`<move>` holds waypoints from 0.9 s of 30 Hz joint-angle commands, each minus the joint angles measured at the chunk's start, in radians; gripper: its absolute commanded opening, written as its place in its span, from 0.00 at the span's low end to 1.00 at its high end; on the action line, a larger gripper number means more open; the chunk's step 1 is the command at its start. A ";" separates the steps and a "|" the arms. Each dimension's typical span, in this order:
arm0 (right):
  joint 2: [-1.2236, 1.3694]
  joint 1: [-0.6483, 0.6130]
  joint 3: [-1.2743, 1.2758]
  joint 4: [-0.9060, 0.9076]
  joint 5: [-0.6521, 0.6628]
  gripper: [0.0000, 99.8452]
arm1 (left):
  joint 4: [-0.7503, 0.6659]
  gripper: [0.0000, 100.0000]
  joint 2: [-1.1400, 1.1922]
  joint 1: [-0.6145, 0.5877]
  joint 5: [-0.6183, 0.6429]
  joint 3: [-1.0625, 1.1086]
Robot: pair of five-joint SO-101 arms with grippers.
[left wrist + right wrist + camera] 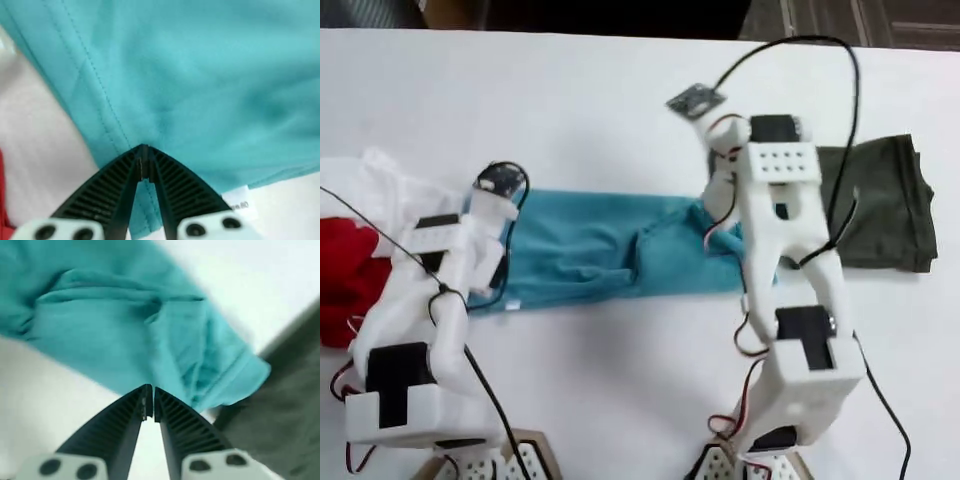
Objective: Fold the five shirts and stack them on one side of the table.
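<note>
A teal shirt [590,245] lies as a long strip across the middle of the table. My left gripper [144,161] is over its left end [500,222], shut with the stitched hem of the teal shirt [200,75] pinched at its tips. My right gripper [149,402] is at the strip's right end [713,215], shut, its tips at the edge of the teal shirt [115,325]; I cannot tell whether cloth is caught there. A folded dark green shirt [885,200] lies at the right. A white shirt [380,185] and a red shirt [345,270] are heaped at the left.
The dark green shirt [285,420] lies close beside the teal sleeve cuff [247,375]. Black cables [840,120] loop over the right side of the table [570,100]. A white label [240,200] shows at the teal hem. Both arm bases stand at the near edge.
</note>
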 commanded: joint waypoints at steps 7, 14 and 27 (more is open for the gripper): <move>-0.128 -0.082 0.222 -0.090 0.003 0.02 | -0.012 0.03 0.002 -0.009 0.006 -0.012; -0.025 0.059 0.241 -0.295 0.064 0.02 | -0.012 0.03 0.002 -0.009 0.006 -0.012; 0.176 0.174 0.121 -0.348 0.064 0.02 | -0.012 0.03 0.002 -0.008 0.006 -0.012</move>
